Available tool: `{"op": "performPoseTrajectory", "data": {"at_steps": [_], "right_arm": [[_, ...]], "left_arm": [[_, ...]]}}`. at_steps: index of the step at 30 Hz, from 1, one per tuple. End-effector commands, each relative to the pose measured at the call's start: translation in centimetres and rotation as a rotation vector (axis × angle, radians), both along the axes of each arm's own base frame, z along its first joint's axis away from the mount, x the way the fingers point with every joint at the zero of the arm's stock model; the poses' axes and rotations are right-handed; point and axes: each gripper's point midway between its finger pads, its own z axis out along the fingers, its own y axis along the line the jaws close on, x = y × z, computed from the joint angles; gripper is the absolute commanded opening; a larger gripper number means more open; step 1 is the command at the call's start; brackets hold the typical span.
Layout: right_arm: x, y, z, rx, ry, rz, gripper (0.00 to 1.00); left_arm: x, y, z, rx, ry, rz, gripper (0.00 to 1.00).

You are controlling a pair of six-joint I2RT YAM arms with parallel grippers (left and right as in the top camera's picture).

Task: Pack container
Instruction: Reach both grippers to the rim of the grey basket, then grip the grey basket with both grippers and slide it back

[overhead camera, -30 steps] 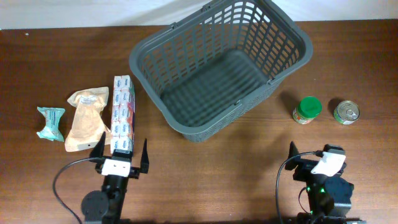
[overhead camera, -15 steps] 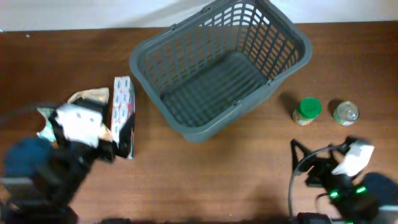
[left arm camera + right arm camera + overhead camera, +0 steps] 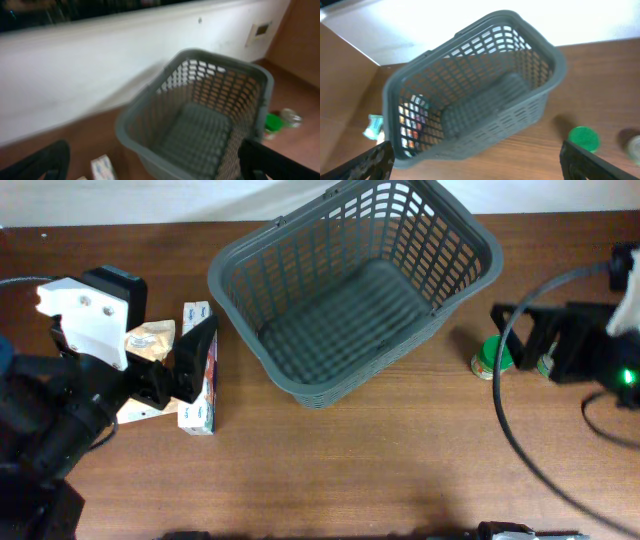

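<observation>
Left gripper (image 3: pixel 157 161): jaws spread wide, nothing held between them. It is carried high over the left side of the brown wooden table (image 3: pixel 350 465), above a long printed carton in red, white and blue (image 3: pixel 205 398) and a tan crinkled pouch (image 3: pixel 150 340). One dark finger (image 3: pixel 197 352) is seen across the carton's middle.

Right gripper (image 3: pixel 482 161): jaws likewise spread wide and empty. It is positioned at the right edge of the table, over a small jar with a green lid (image 3: pixel 490 358) and a round metal tin (image 3: pixel 634 145); in the overhead view the tin is mostly covered by the gripper, and the jar is crossed by a black cable (image 3: pixel 505 420).

Large dark grey plastic basket with lattice sides (image 3: pixel 420 250): placed at the far middle of the table, upright, turned at an angle, between the two groups of goods and apart from both.

Small teal packet (image 3: pixel 372 127): recorded in the right wrist view only, left of the basket, beside the carton.
</observation>
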Motion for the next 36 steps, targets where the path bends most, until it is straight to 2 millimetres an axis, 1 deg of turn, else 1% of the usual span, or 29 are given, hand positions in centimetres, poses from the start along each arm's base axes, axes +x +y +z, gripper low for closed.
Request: {"op": "performPoseTrajectory", "data": {"at_steps": [1,3,5,6,7,8,10,11,13,15,16,17,18,19,20,21,22,23,24,25,26,27,31,36], "right_arm": [[2.5,0.7,-1.0,0.083,0.086,0.013,0.88],[4.3,0.5,-2.1,0.087,0.129,0.006,0.87],[5.6,0.3,-3.2,0.088,0.165,0.002,0.87],[6.2,0.3,-3.7,0.088,0.185,0.004,0.85],[7.2,0.7,-4.8,0.077,0.217,0.015,0.82],[7.5,0.8,-5.2,0.066,0.222,0.024,0.79],[8.4,0.8,-6.1,0.023,0.240,0.004,0.75],[8.8,0.4,-6.6,-0.013,0.244,-0.020,0.75],[9.4,-0.1,-7.2,-0.065,0.252,-0.058,0.75],[9.8,-0.8,-7.8,-0.125,0.262,-0.109,0.75],[9.9,-1.0,-7.9,-0.143,0.265,-0.124,0.75],[10.1,-1.4,-8.1,-0.178,0.261,-0.148,0.75],[10.2,-1.5,-8.1,-0.190,0.257,-0.156,0.75],[10.6,-1.5,-7.8,-0.207,0.236,-0.166,0.75],[10.8,-1.4,-7.6,-0.211,0.222,-0.169,0.75],[11.2,-1.3,-7.3,-0.212,0.204,-0.169,0.74],[11.5,-1.1,-7.0,-0.211,0.186,-0.166,0.66],[11.7,-0.8,-6.8,-0.209,0.172,-0.162,0.52],[11.9,-0.7,-6.7,-0.208,0.164,-0.159,0.35],[12.0,-0.6,-6.7,-0.209,0.160,-0.155,0.25],[12.3,-0.6,-6.7,-0.208,0.156,-0.155,0.07],[12.5,-0.5,-6.8,-0.208,0.157,-0.156,0.04],[13.6,-0.4,-8.1,-0.197,0.193,-0.166,0.04],[15.4,1.0,-10.4,-0.155,0.251,-0.109,0.04]], "left_arm": [[1.8,-0.6,-2.9,-0.085,0.168,-0.003,0.99],[2.6,-0.6,-4.9,-0.085,0.257,0.001,0.99],[3.1,-0.7,-6.9,-0.087,0.349,0.006,0.99],[3.3,-0.8,-7.9,-0.087,0.396,0.008,0.99],[3.7,-0.6,-9.7,-0.063,0.471,0.030,0.99],[3.9,-0.5,-10.2,-0.051,0.486,0.035,0.99],[4.0,-0.9,-10.4,-0.055,0.497,0.011,0.99],[4.1,-1.0,-10.4,-0.059,0.495,0.004,0.99],[4.9,-1.0,-9.5,-0.056,0.442,0.001,1.00],[5.1,-1.3,-8.7,-0.067,0.421,-0.001,0.81],[4.9,-1.7,-8.6,-0.064,0.423,-0.012,0.76],[4.4,-2.3,-8.3,-0.063,0.427,-0.028,0.64],[4.2,-2.6,-8.2,-0.066,0.429,-0.033,0.55],[3.7,-3.2,-7.9,-0.077,0.441,-0.029,0.31],[3.4,-3.5,-7.8,-0.081,0.449,-0.018,0.19],[3.0,-4.0,-7.7,-0.083,0.461,-0.011,0.12],[2.6,-4.5,-7.8,-0.084,0.478,0.005,0.06],[2.1,-5.0,-8.1,-0.087,0.502,0.021,0.02],[1.7,-5.5,-8.3,-0.090,0.519,0.022,0.02],[1.3,-6.0,-8.5,-0.093,0.533,0.020,0.02],[0.6,-6.9,-8.8,-0.098,0.561,0.008,0.02],[0.1,-7.6,-9.1,-0.099,0.588,0.001,0.02],[-1.7,-10.0,-10.4,-0.066,0.655,-0.030,0.02],[-3.5,-13.7,-11.7,0.017,0.692,-0.132,0.02]]}}
